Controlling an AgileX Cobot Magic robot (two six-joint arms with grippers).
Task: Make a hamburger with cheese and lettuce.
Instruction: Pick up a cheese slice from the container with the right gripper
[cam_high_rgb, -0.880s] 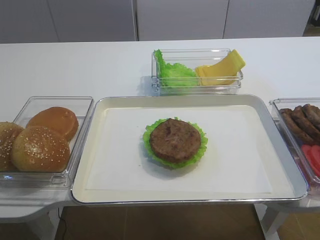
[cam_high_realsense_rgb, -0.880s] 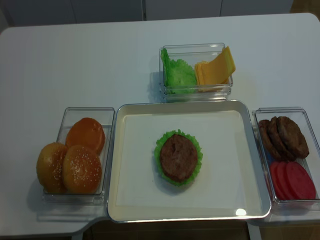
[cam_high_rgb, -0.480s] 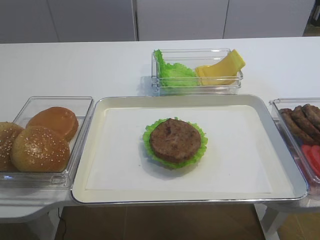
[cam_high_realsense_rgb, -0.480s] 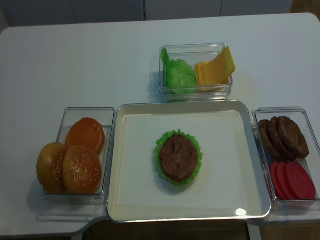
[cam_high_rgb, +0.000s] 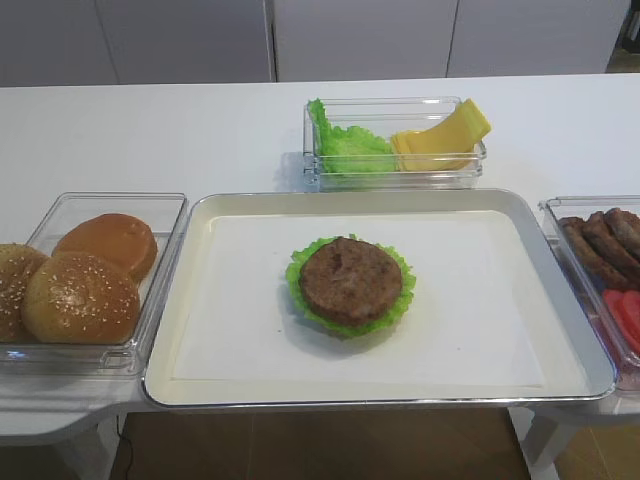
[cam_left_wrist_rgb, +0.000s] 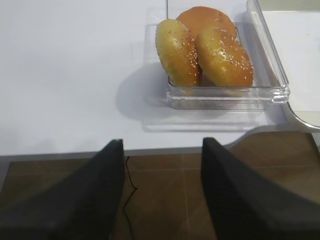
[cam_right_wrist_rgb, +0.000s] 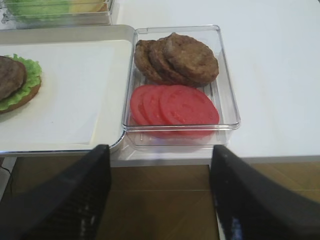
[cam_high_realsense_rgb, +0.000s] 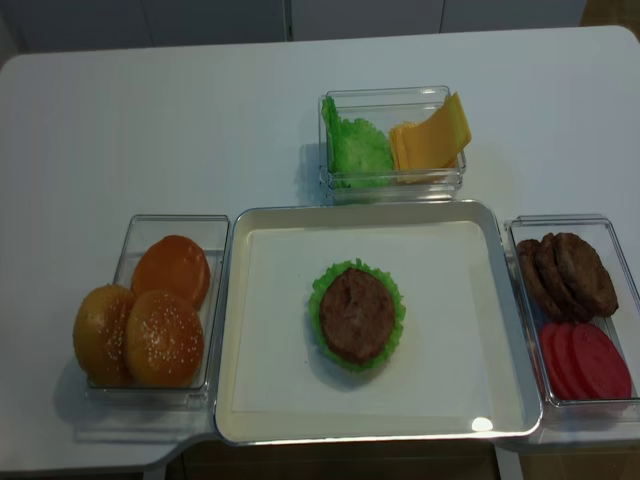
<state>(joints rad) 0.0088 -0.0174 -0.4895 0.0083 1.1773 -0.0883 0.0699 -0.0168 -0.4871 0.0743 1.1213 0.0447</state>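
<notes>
The hamburger is a brown patty on a frilly lettuce rim, in the middle of the silver tray. It also shows in the realsense view and at the left edge of the right wrist view. Cheese slices lean in the clear box behind the tray, also visible from above. My left gripper is open and empty, above table height in front of the table's front edge, near the bun box. My right gripper is open and empty, above table height in front of the front edge by the patty box.
A clear box of sesame buns stands left of the tray. A clear box right of the tray holds dark patties and tomato slices. A bunched pile of green leaves shares the back box with the cheese.
</notes>
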